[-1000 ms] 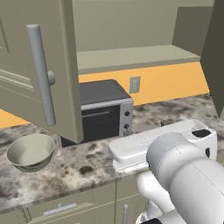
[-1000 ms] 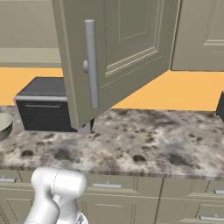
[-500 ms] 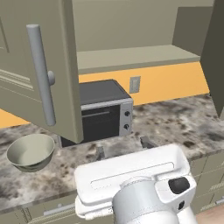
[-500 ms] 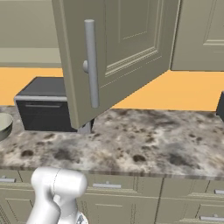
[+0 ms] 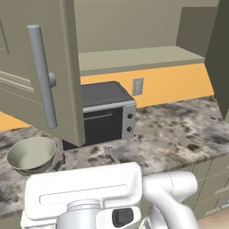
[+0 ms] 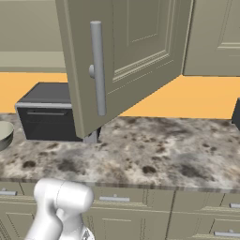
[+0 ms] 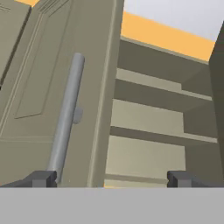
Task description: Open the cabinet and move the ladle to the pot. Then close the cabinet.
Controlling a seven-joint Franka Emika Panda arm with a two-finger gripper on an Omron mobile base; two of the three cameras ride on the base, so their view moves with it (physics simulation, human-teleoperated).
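The cabinet stands open, and its left door (image 5: 40,67) with a long silver bar handle (image 5: 42,76) swings out over the counter. The right door (image 6: 126,51) shows in the right base view. In the hand view the door's handle (image 7: 65,122) runs up the left side, with the cabinet's shelves (image 7: 148,118) to its right. My gripper (image 7: 110,179) is open and holds nothing, pointing up at the shelves from below. Its white hand block (image 5: 85,192) sits low in the left base view. The ladle is out of view. A round grey vessel (image 5: 31,154) rests on the counter; I cannot tell if it is the pot.
A black toaster oven (image 5: 105,116) stands on the speckled stone counter (image 5: 179,129) under the open door. A wall outlet (image 5: 137,86) is behind it. The other open door (image 5: 221,58) hangs at the right edge. Drawers (image 6: 115,199) line the counter front.
The white hand block has moved left and lower in the left base view, nearer the camera. The doors, the vessel and the oven have not moved. The gripper stayed open.
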